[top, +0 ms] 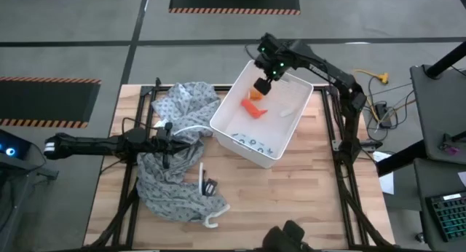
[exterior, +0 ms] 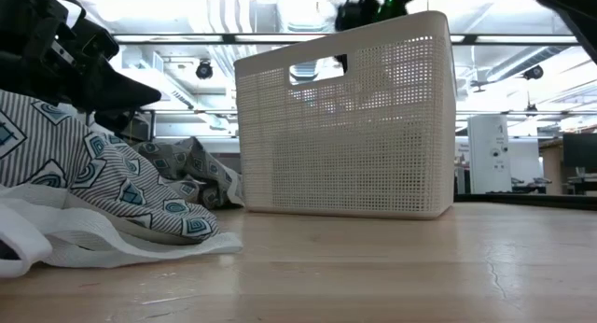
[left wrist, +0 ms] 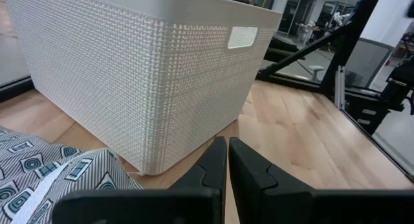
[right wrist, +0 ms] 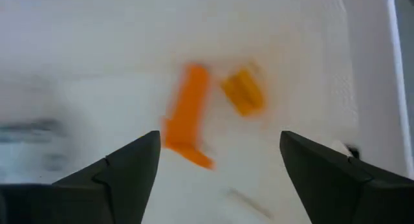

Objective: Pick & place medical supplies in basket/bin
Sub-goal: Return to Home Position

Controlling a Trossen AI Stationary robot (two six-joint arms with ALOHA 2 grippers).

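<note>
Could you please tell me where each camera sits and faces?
High view: overhead, facing straight down; both arms show, left gripper by the patterned cloth, right gripper above the white bin.
Low view: table-top height, level toward the bin's wall; arm parts at top.
Left wrist: on that arm, past shut fingers toward the bin's outside.
Right wrist: on that arm, past open fingers down at the orange bottle.
All four share the bin.

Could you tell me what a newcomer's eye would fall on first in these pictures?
The big white bin right of centre, with orange items inside, stands out first. The right gripper hangs open above it; the left gripper lies shut over a patterned grey cloth.
</note>
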